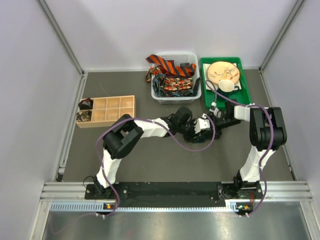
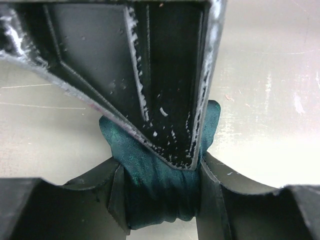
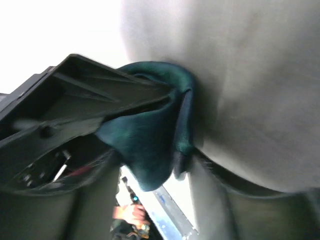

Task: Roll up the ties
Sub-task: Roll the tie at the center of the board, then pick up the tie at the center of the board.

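The left claw point(image 2: 160, 202) is pressed onto a bunched wad of the teal tie point(image 2: 145, 175), which is pinched between both of its pads. The right claw point(image 2: 186, 156) is pushed tip-first into the same wad from the opposite side. Cloth is wrapped round its tips, but whether it is actually clamped on the tie cannot be told from the wrist views. The tie is held above the bench point(image 1: 150, 160), a short way in front of the white basket point(image 1: 177, 98). The cloth is judged to be light, limp and silky: creases and a sheen are seen on it, so no shape is likely to be kept unaided, and a loose wind is likely to slip or spring open. A hold is best taken across the full width of the band, close to the wound part, so that the turns are kept stacked and the edges are not splayed. More ties are heaped inside the basket, a striped tie point(image 1: 167, 65) draped over its far rim and patterned ties point(image 1: 172, 84) lying nearer its front. A green tray point(image 1: 241, 92) is seen to the right of the basket and a wooden box point(image 1: 112, 111) to its left.
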`<state>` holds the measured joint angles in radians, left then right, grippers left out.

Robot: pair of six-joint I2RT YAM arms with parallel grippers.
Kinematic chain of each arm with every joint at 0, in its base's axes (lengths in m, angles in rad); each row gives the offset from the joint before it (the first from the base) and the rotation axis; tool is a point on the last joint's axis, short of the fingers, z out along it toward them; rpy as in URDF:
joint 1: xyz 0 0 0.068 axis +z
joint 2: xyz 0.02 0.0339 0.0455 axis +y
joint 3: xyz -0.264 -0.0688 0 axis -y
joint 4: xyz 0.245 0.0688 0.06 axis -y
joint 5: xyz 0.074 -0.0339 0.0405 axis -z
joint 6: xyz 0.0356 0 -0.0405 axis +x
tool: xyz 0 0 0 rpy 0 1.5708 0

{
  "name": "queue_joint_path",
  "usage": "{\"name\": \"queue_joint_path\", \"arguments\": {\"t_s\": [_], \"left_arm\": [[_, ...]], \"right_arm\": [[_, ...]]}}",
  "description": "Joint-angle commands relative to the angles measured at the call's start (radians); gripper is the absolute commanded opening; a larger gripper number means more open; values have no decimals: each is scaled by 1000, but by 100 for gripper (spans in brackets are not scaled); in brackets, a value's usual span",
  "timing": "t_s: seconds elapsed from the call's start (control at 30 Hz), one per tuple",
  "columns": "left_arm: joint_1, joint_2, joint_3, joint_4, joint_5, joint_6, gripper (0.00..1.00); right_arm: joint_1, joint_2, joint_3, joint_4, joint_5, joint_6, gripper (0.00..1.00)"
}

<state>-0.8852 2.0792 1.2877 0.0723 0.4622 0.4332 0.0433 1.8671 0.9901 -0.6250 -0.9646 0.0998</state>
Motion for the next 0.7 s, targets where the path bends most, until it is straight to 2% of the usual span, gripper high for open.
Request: {"name": "queue_joint_path", "arguments": {"t_s": [0.0,0.33,0.4,0.5,0.67], "left_arm": [[12,39,-65,-163,-40,19,27],[14,44,-60,-169,-36,27,27],[14,44,-62,-169,-34,27,26],[14,42,-68,-167,-31,24,26],[14,39,-68,-167,-28,25,26]], "right_arm": [[-2,-49,13,79,107,15,62],[-2,-5,50,99,43,49,46],[-2,-6,50,96,62,49,48],[-6,-6,51,102,93,63,61],[-11,6,55,130,83,90,55]]}}
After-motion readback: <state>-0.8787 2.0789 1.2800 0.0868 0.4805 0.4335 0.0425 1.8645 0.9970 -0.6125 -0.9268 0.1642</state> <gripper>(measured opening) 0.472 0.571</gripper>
